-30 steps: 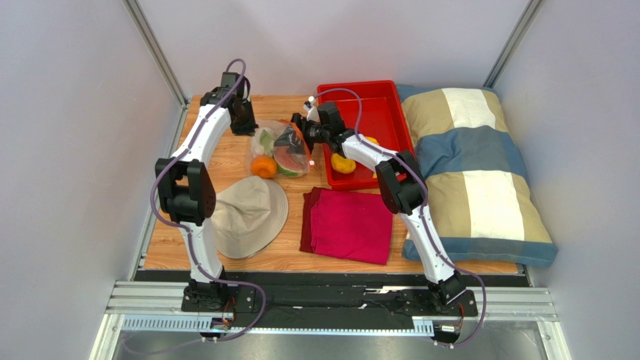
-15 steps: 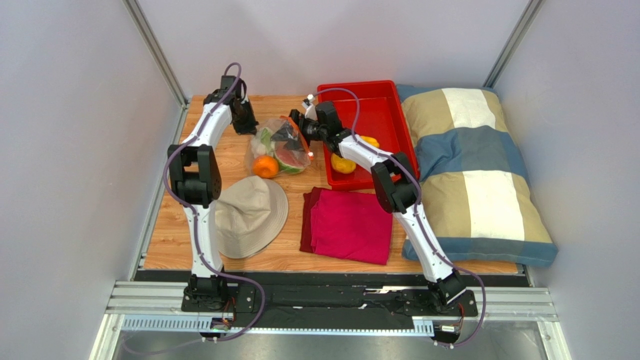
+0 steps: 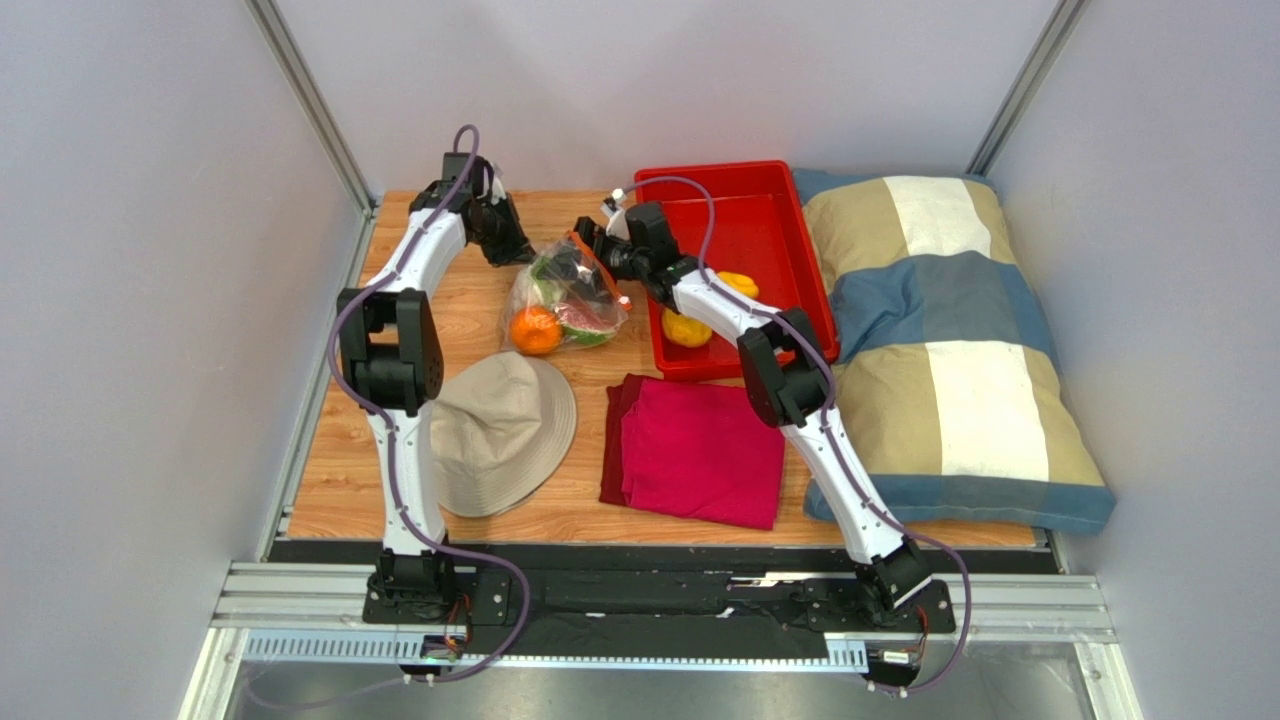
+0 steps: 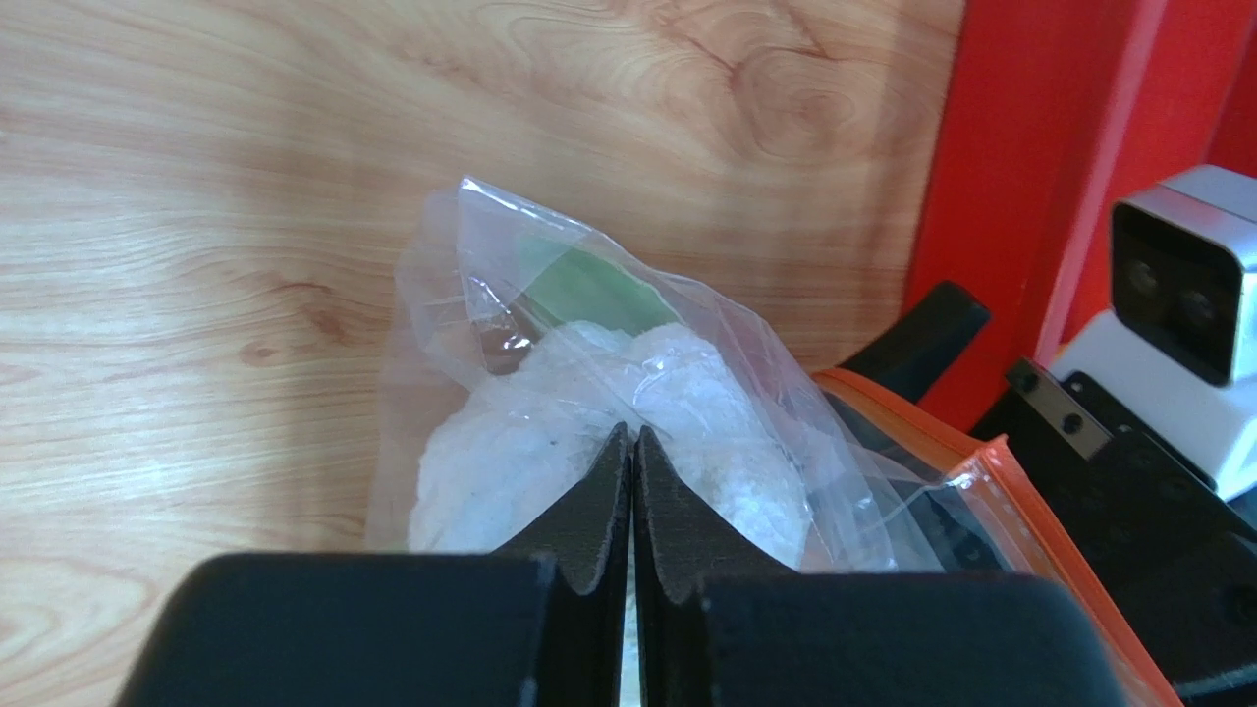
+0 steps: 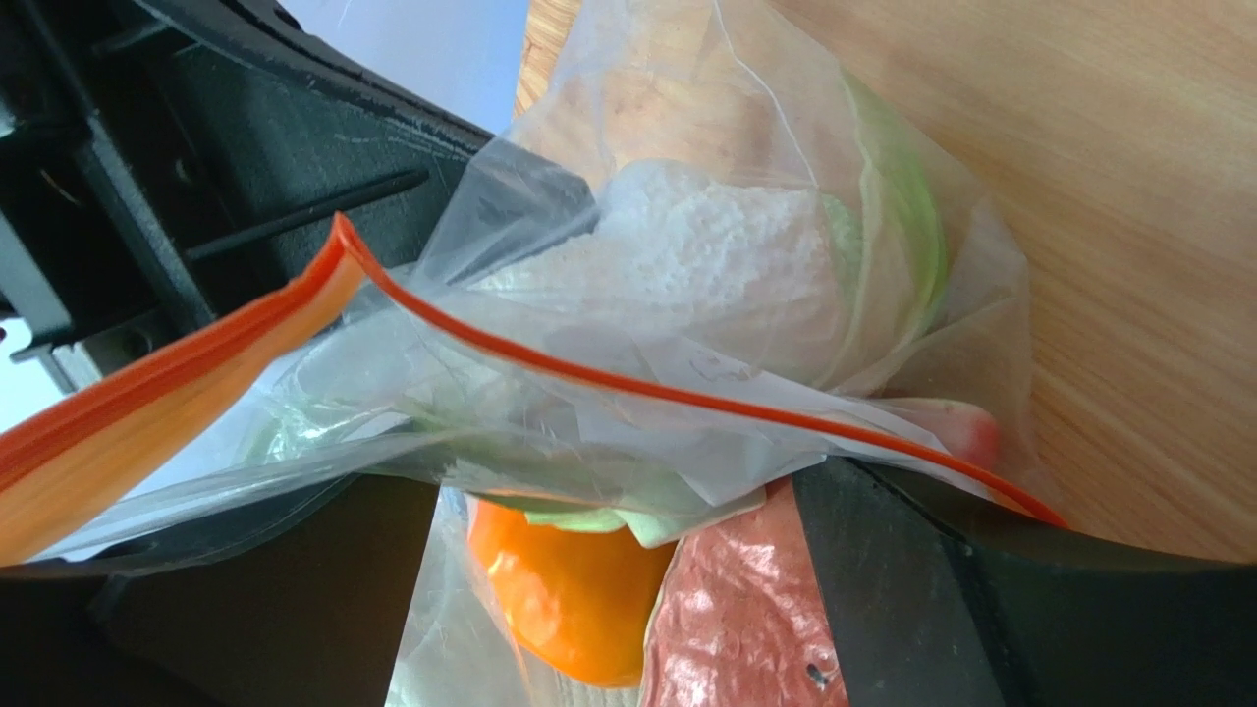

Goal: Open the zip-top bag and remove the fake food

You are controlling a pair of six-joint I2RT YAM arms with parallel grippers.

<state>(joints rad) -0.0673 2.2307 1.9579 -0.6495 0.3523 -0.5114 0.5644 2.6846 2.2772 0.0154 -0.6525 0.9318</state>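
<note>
The zip-top bag (image 3: 565, 285) lies at the back of the table, left of the red tray. It holds an orange (image 3: 532, 329), a watermelon slice (image 3: 588, 317) and a white cauliflower (image 4: 590, 405). My left gripper (image 3: 513, 248) is shut, pinching the bag's clear film above the cauliflower (image 4: 632, 436). My right gripper (image 3: 601, 255) is open at the bag's mouth. In the right wrist view (image 5: 617, 489) the orange-red zip strip (image 5: 664, 391) crosses its spread fingers, with the orange (image 5: 576, 589) and watermelon (image 5: 738, 604) between them. A yellow bell pepper (image 3: 687, 327) and a yellow fruit (image 3: 736, 282) lie in the tray.
The red tray (image 3: 714, 171) stands at the back centre. A striped pillow (image 3: 962, 345) fills the right side. A beige hat (image 3: 496, 428) and a folded magenta cloth (image 3: 699, 447) lie nearer the arms. Grey walls enclose the table.
My left gripper has moved right and closed in on the bag's left side. The bag has bunched up and shifted slightly towards the back. My right gripper has edged left at the bag's mouth.
</note>
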